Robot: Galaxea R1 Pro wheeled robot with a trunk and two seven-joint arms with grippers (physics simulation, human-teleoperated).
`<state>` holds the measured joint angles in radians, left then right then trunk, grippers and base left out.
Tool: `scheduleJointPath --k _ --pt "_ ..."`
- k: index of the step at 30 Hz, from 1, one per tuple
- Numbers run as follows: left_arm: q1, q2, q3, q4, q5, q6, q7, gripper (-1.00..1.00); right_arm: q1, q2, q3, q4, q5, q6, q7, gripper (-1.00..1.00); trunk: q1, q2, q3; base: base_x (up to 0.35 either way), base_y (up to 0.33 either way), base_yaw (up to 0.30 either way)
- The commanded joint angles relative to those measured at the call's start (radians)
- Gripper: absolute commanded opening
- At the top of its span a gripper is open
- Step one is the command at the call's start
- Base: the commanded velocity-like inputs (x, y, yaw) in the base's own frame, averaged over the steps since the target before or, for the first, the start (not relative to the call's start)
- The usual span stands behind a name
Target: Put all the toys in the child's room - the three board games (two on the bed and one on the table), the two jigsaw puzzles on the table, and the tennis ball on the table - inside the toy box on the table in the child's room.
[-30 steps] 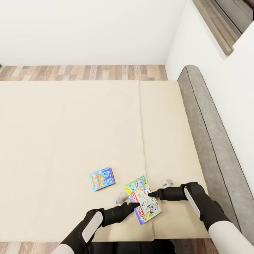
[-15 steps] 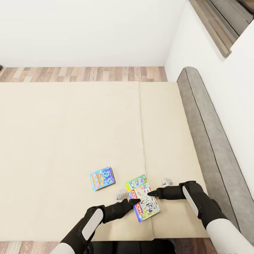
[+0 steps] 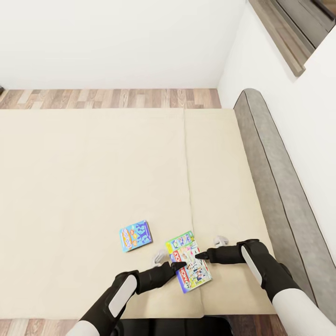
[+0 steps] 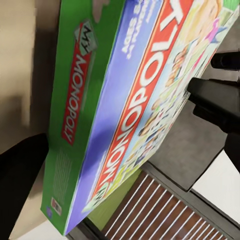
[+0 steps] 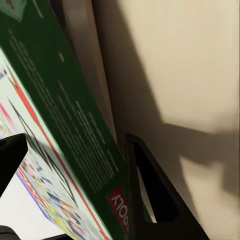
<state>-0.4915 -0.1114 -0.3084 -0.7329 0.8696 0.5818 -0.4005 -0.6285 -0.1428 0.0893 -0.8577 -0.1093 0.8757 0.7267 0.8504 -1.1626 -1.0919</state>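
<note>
Two board games lie on the beige bed (image 3: 93,177). The mostly blue one (image 3: 135,235) rests flat, left of both grippers. The white-green Monopoly one (image 3: 189,268) sits near the bed's front edge, tilted, with a gripper on each side. My left gripper (image 3: 179,266) is shut on its near-left edge; one dark finger (image 4: 20,175) shows beside the box (image 4: 125,110). My right gripper (image 3: 199,255) is shut on its far-right edge, and the box side (image 5: 60,150) runs between that gripper's fingers (image 5: 150,210).
A dark grey headboard (image 3: 275,177) runs along the bed's right side against a white wall. A strip of wood-plank floor (image 3: 112,98) lies beyond the bed's far edge. The mattress is bare to the left and beyond the games.
The head camera has shifted slightly. The Monopoly box's near end sits a little higher between the two grippers; the blue game has not moved.
</note>
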Motion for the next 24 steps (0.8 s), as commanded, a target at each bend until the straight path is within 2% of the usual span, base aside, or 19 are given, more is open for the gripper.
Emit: scheduleJointPath --k 1,13,24 --pt "-0.001 -0.002 0.002 -0.029 0.038 0.008 -0.004 1.00 0.000 0.000 0.004 0.069 0.007 -0.013 -0.016 1.00 0.017 0.000 -0.001 0.000 0.000 0.000" --pt "-0.001 -0.001 0.002 -0.047 0.038 0.009 -0.002 1.00 0.000 -0.009 0.001 0.063 0.002 -0.012 -0.013 1.00 0.017 0.000 -0.001 0.000 0.000 0.000" --pt "-0.001 -0.001 0.002 -0.050 0.038 0.009 -0.001 1.00 -0.001 -0.020 -0.018 0.051 0.003 0.024 -0.013 1.00 0.017 0.000 -0.001 0.000 0.000 0.000"
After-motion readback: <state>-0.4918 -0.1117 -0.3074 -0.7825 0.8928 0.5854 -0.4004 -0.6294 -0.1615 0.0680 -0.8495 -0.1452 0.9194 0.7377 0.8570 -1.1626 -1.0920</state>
